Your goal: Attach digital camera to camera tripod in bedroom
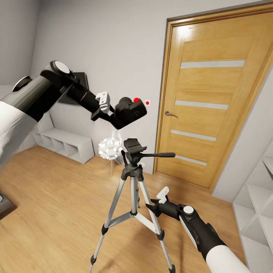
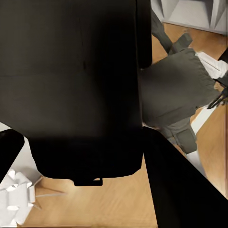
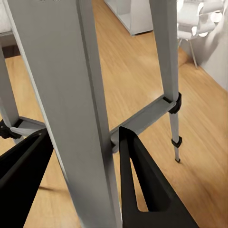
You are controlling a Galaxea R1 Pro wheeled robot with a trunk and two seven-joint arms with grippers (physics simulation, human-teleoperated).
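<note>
— Digital camera (image 1: 130, 110): held up in mid-air by the left gripper (image 1: 113, 113), above and slightly left of the camera tripod (image 1: 132, 182), clear of the pan head. Red dot on top facing the head view.

— Fingers on the left?

— Closed on the digital camera. In the left wrist view, black body (image 2: 80, 85) between two dark fingers (image 2: 185, 185), filling most of the picture; grey-black pan head (image 2: 175, 90) just beyond and below, wood floor (image 2: 114, 204) underneath.

— And the stand itself?

— Upright on the light wood floor (image 1: 49, 212) of the bedroom, three silver legs spread, black joints and feet, side handle (image 1: 161, 154) pointing toward the wooden door (image 1: 212, 106) with pale stripes.

— Right arm?

— Low, beside the right-hand leg (image 1: 151, 220). Right gripper (image 1: 151, 206) at the leg near the cross braces. In the right wrist view, silver leg (image 3: 76, 104) standing between the two black fingers (image 3: 142, 185), spread wide on either side; touching or not, cannot tell.

— Anything else around?

— White cube shelves (image 1: 64, 144) along the grey wall at left, more white shelving (image 1: 258, 204) at the right edge, a white lamp (image 1: 110, 148) behind the tripod head, partly hidden.
</note>
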